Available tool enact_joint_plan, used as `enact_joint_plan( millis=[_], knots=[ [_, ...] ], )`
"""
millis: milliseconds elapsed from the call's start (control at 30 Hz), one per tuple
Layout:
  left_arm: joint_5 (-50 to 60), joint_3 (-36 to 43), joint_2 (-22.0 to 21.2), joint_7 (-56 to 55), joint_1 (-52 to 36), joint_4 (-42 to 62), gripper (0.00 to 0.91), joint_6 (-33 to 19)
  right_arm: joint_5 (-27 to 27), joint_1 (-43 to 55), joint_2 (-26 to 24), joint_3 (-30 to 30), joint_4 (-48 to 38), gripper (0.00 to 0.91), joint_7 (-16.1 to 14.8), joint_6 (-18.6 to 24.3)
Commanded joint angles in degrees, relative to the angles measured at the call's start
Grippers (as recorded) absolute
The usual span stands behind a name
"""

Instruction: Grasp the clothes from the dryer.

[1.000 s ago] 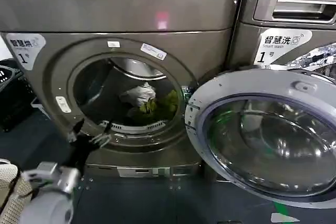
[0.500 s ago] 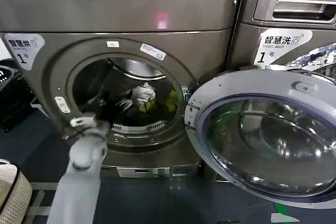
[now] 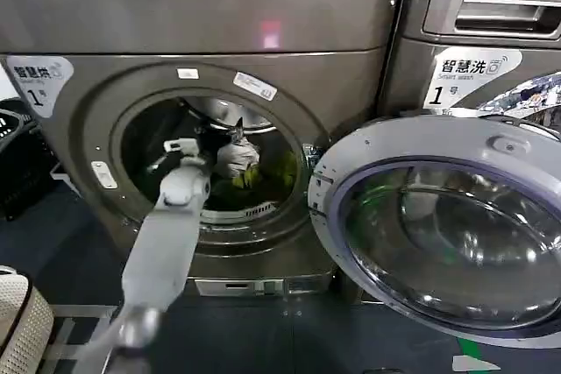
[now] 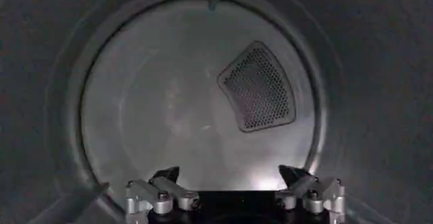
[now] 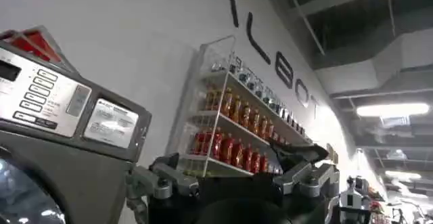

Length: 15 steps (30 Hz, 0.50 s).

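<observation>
Reaching through the round porthole of the large grey-brown metal front-loading dryer (image 3: 219,32), the left gripper (image 3: 230,131) now sits inside the drum, directly above the small bundle of yellow-green and white fabric clothes (image 3: 250,168). Half a second ago the gripper was lower and nearer the porthole's left edge; a second ago it was still outside, below the rim. The arm has therefore crossed the opening and neared the target.

The clothes lie on the drum floor toward the right of the opening, apparently undisturbed across the three head views. The gripper appears just beside or touching the white piece; contact cannot be confirmed.

In the left wrist view the left gripper (image 4: 233,191) has its fingers (image 4: 166,178) spread well apart, with nothing between them, facing the drum's rear wall and its perforated vent panel (image 4: 257,86).

The glass-centred round door (image 3: 447,225) hangs fully open to the right, clear of the arm.

The right gripper (image 5: 233,178) is held aside, pointing up toward a wall with shelves of bottles (image 5: 233,127); its fingers look apart and hold nothing.

Judgement: the approach is nearly complete; a short descent and closure on the bundle remain.
</observation>
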Motion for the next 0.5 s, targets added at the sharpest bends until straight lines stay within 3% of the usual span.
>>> enact_joint_plan(
  millis=[33, 267, 500],
  knots=[
    [1.55, 6.97, 0.51, 10.43, -8.73, 15.96, 0.907, -1.06, -0.11, -0.02, -0.07, 0.12, -0.05, 0.907, -0.23, 0.12],
    [4.3, 22.55, 2.38, 24.42, -13.73, 19.73, 0.907, -1.38, -0.13, 0.15, 0.03, -0.14, 0.17, 0.907, -0.55, 0.4],
    [14.99, 31.4, 2.25, 36.09, -14.09, 22.42, 0.907, -4.29, -0.13, -0.31, 0.04, 0.63, -0.43, 0.907, -0.69, 0.8]
  ],
)
